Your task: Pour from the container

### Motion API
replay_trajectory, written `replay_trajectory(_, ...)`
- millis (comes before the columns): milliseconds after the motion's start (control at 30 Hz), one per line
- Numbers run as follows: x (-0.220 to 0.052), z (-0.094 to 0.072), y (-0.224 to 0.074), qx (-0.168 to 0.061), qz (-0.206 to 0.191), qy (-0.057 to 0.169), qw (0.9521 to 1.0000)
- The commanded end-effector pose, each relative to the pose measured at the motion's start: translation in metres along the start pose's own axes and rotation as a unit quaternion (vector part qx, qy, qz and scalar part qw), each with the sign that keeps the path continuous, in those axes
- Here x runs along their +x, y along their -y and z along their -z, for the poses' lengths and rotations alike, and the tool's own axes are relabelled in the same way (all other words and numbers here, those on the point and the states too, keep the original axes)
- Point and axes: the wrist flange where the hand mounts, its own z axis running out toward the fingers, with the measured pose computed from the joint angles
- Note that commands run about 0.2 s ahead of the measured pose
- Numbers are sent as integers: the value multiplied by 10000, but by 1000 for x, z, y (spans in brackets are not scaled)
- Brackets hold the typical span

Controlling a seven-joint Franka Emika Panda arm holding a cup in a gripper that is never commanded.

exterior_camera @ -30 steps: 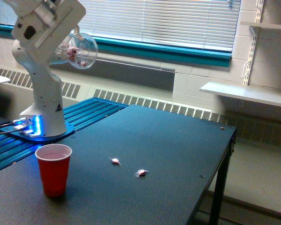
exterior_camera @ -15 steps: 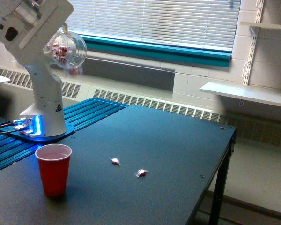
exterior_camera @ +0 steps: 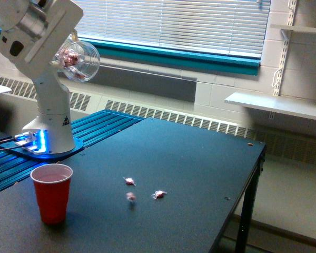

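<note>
Container: clear round plastic jar [exterior_camera: 79,59] lay tilted high, pink-white candies inside.
Gripper [exterior_camera: 63,55]: clamped around jar.
Progress: three candies [exterior_camera: 130,181] on black table [exterior_camera: 200,174]; red plastic cup [exterior_camera: 52,192] apparently missed.

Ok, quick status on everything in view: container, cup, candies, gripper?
container: held high, tipped sideways, candies inside
red cup: upright on the table, open
candies: two lying on the table, a blurred third beside them
gripper: shut on container

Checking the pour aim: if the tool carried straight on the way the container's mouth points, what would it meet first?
Probably the table top near the loose candies, well right of the red cup; depth is uncertain.
</note>
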Motion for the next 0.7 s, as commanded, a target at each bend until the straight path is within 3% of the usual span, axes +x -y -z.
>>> replay_trajectory(33, -2, -3, 11, -84, 143, -28, 9999)
replay_trajectory(333, -15, -5, 19, -105, 313, -52, 9994)
replay_trajectory(700, -34, -10, 16, -198, 384, -240, 9988)
